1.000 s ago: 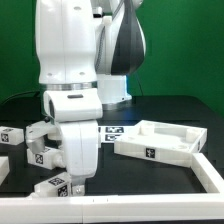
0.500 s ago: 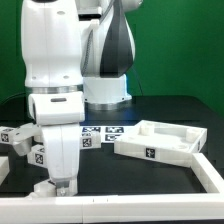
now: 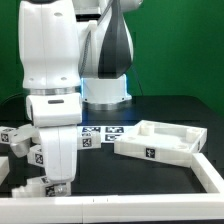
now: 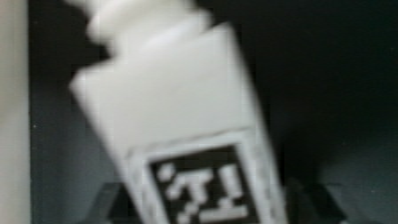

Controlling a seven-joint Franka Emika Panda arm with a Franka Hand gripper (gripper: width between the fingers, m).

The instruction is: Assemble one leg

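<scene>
Low down by one leg (image 4: 187, 110)
The end effector (image 3: 57, 186) is right at it on the bench (image 3: 140, 178); I cannot tell its grip.

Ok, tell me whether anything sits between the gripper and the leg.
Nothing visible does. The gripper is low, right at the leg, which fills the wrist view; whether it is shut on the leg cannot be told.
</scene>
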